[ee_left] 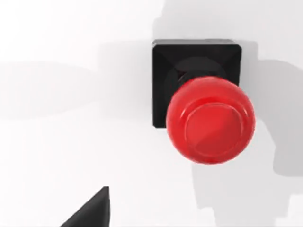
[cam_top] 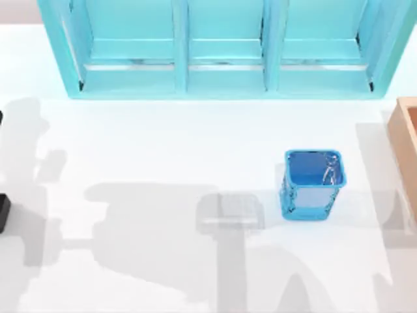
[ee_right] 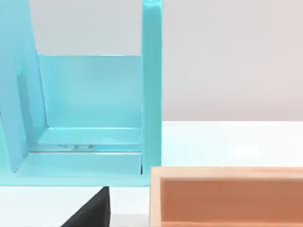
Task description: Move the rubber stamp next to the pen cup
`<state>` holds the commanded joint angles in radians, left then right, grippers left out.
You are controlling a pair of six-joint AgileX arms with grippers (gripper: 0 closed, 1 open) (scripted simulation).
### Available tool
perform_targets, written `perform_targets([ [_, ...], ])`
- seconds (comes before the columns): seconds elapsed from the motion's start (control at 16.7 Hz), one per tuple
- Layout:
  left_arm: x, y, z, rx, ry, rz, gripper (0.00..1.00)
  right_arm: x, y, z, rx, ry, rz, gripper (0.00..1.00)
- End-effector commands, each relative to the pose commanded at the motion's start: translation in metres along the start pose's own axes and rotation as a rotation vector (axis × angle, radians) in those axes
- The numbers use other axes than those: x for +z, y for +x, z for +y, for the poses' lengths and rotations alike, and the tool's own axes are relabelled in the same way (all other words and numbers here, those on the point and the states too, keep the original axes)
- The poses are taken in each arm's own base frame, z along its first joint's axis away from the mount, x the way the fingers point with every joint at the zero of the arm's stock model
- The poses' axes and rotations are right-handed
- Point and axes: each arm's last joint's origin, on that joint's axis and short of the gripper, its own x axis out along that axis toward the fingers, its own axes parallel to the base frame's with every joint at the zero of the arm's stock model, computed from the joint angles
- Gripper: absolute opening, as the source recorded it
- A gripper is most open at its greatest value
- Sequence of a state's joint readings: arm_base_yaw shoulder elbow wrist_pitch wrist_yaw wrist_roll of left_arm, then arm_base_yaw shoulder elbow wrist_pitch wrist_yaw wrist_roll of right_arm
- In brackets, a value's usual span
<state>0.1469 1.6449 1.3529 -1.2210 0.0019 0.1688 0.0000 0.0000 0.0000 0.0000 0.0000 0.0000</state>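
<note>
Count: 1 cyan shelf unit (cam_top: 221, 49), 1 wooden box (cam_top: 407, 153), 1 pen cup (cam_top: 311, 184), 1 rubber stamp (ee_left: 201, 99).

The white table (cam_top: 163, 150) carries everything. The shelf unit runs along the far edge in the top view, with 3 open bays side by side; the right wrist view shows 1 bay and its upright end wall (ee_right: 151, 90). The wooden box sits at the right edge of the table, cut off by the top view's border. In the right wrist view the box (ee_right: 227, 196) lies just in front of the shelf unit's end, open side up.

The pen cup stands upright on the right half of the table, mouth upward, well apart from the shelf unit and near the box. Nothing touches it.

The rubber stamp appears in the left wrist view, standing on bare table, square black base down, red knob pointing up toward the camera, long axis vertical. Nothing stands beside it.

Left gripper: 1 dark tip (ee_left: 90, 213) is visible, clear of the stamp. Right gripper: 1 dark tip (ee_right: 90, 213) likewise. Whether either pincer is spread or pressed together: cannot tell.
</note>
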Motion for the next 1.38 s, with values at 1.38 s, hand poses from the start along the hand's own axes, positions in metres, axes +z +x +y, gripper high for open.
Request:
perform_targets([
  [1.38,0.008,0.103,0.005,-0.008,0.000,0.058,1.00,0.000,0.000,0.000,0.000,0.000,0.000,1.00],
])
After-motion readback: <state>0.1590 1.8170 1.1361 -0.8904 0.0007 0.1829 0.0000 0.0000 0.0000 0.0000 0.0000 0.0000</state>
